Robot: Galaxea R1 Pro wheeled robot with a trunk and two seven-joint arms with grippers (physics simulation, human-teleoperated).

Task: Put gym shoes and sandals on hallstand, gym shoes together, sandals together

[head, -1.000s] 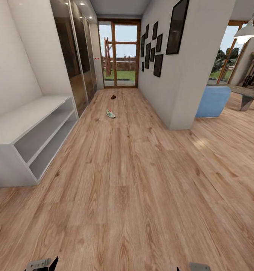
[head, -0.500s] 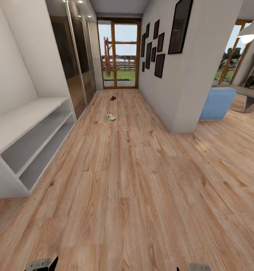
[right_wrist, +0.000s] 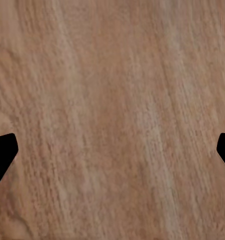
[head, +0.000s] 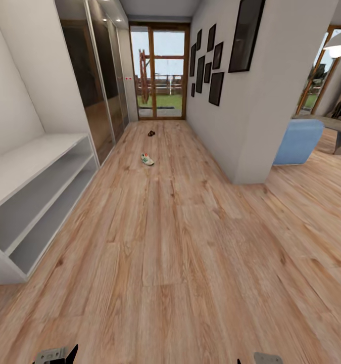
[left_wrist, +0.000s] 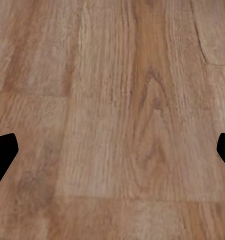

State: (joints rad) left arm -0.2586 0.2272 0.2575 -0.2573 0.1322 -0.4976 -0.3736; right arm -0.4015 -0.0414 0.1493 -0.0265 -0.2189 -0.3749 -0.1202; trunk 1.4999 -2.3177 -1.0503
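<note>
One white gym shoe (head: 147, 159) with green and orange marks lies far up the corridor floor (head: 170, 242). A small dark sandal (head: 151, 133) lies beyond it, near the glass door. The pale-grey hallstand (head: 34, 156), low with two open shelf levels, stands along the left wall, and both levels look bare. Parts of my left gripper (head: 56, 355) and right gripper (head: 261, 359) show at the head view's bottom edge, far from the shoes. In the wrist views the left gripper (left_wrist: 112, 155) and right gripper (right_wrist: 112, 155) hang open over bare planks, dark fingertips (left_wrist: 2, 155) wide apart.
Mirrored wardrobe doors (head: 97, 86) follow the hallstand on the left. A white wall with black picture frames (head: 213, 55) bounds the corridor's right side and ends at a corner (head: 241, 177). Past it stand a blue seat (head: 297, 141) and a table (head: 337, 126).
The whole head view has shifted: the camera moved forward, so the hallstand slid left and down and the wall corner drew nearer. Shoes and grippers hold their places.
</note>
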